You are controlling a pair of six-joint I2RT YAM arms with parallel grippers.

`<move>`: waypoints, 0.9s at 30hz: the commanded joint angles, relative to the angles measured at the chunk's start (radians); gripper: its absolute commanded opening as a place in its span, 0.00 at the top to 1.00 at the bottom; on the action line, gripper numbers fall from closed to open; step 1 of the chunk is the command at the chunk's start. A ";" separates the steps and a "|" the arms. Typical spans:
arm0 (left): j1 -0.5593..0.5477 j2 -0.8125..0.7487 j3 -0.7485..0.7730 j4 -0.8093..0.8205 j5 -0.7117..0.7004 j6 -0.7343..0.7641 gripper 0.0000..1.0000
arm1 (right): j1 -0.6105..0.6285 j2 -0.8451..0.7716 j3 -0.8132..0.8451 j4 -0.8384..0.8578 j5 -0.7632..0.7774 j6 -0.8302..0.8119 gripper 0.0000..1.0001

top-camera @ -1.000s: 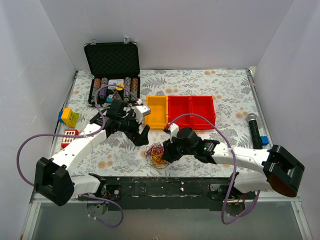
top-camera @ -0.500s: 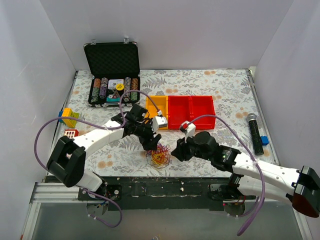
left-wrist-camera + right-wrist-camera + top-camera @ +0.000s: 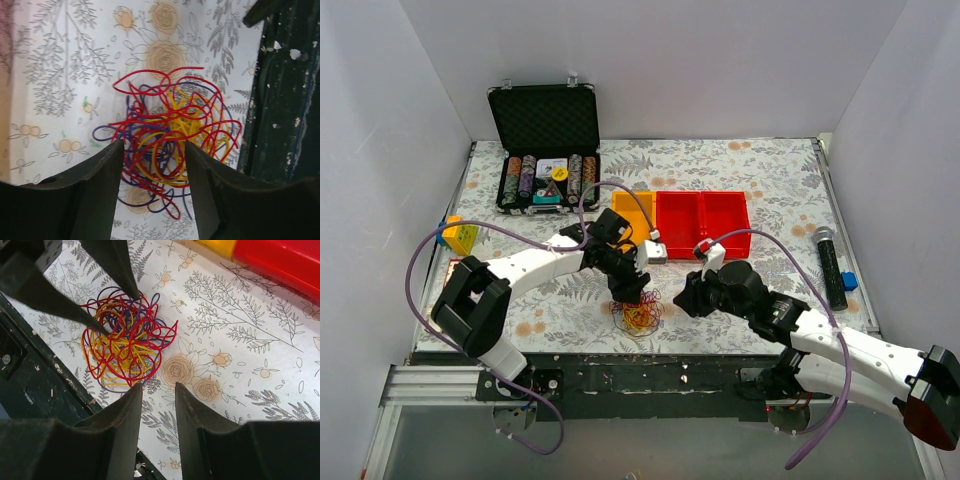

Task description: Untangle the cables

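- No text, brand, number or sign can be read in any of the three views
- The pale pack lying among the chips in the open black case carries some marks, but they are too small to make out
- The dark cylinder at the right edge of the table is too small and too dark to tell whether it bears any lettering

Left end effector seemingly part-open
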State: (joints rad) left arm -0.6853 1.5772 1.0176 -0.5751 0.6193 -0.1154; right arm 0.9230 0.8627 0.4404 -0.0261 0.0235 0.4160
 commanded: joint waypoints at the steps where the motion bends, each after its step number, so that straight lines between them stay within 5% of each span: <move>1: -0.029 -0.016 0.033 -0.104 0.049 0.100 0.41 | -0.012 -0.021 -0.008 0.052 -0.016 0.006 0.60; 4: -0.030 -0.037 0.016 -0.103 0.022 0.140 0.28 | -0.013 -0.021 -0.006 0.051 -0.016 0.006 0.59; 8: -0.029 -0.049 -0.008 -0.020 -0.020 0.132 0.28 | -0.015 -0.019 -0.002 0.058 -0.050 0.012 0.59; 12: -0.033 -0.019 0.015 0.000 0.002 0.125 0.51 | -0.015 -0.016 0.003 0.057 -0.051 0.015 0.62; 14: -0.037 -0.017 0.032 -0.002 0.013 0.123 0.79 | -0.013 -0.016 0.004 0.054 -0.050 0.015 0.64; 16: -0.040 -0.028 0.045 -0.014 0.014 0.123 0.96 | -0.013 -0.016 0.006 0.054 -0.048 0.015 0.65; 27: -0.043 -0.173 0.128 -0.132 0.042 -0.004 1.00 | -0.015 0.004 0.017 0.061 -0.040 -0.003 0.67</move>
State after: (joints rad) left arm -0.7238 1.5070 1.0718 -0.6590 0.6167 -0.0559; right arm 0.9108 0.8619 0.4400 -0.0196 -0.0109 0.4221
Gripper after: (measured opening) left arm 0.015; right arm 0.329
